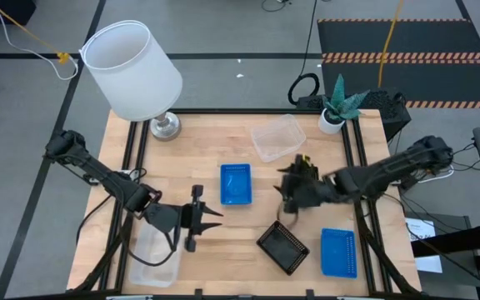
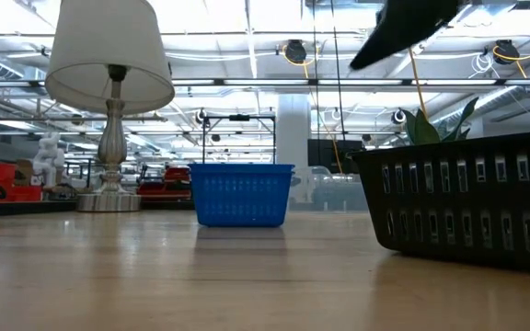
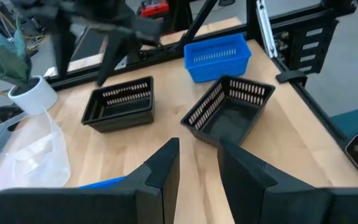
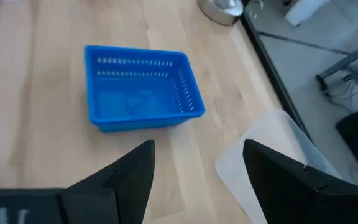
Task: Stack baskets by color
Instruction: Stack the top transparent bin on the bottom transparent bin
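Right gripper [image 4: 197, 171], fingers spread & empty, hovers w/ blue basket [image 4: 142, 87] just ahead: probably light, stiff plastic, so you pinch one thin side wall.

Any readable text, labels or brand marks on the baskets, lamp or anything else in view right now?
None can be read in any view.
Blue basket, black basket, clear basket: plain plastic, no labels showing.
Lamp and plant pot: unmarked.
Room behind in the low view: anything printed there is too small to read.

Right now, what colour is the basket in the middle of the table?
Blue: the basket mid-table shows best in the right wrist view.
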Controlling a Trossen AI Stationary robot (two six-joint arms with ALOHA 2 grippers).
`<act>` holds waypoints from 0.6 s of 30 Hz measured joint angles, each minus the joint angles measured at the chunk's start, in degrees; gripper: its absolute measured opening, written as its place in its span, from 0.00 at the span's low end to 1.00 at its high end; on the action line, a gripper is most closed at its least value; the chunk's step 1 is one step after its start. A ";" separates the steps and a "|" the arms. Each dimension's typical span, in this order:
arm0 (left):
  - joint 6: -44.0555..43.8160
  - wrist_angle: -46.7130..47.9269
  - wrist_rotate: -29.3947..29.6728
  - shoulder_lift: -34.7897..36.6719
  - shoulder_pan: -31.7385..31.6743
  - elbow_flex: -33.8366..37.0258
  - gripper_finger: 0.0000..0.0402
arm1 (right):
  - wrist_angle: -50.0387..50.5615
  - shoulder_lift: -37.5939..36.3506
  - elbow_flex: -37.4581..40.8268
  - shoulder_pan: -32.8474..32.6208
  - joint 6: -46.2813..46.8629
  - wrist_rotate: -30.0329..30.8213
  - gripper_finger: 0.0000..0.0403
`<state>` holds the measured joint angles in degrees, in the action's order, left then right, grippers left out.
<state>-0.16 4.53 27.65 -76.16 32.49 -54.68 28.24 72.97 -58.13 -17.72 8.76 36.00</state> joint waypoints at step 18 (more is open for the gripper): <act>2.81 0.82 -0.60 0.00 -4.44 0.04 0.28 | -21.77 0.01 10.46 28.13 -11.41 -25.88 0.59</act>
<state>2.66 5.34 27.04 -76.16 28.05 -54.63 6.47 72.98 -47.67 10.41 -2.66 10.12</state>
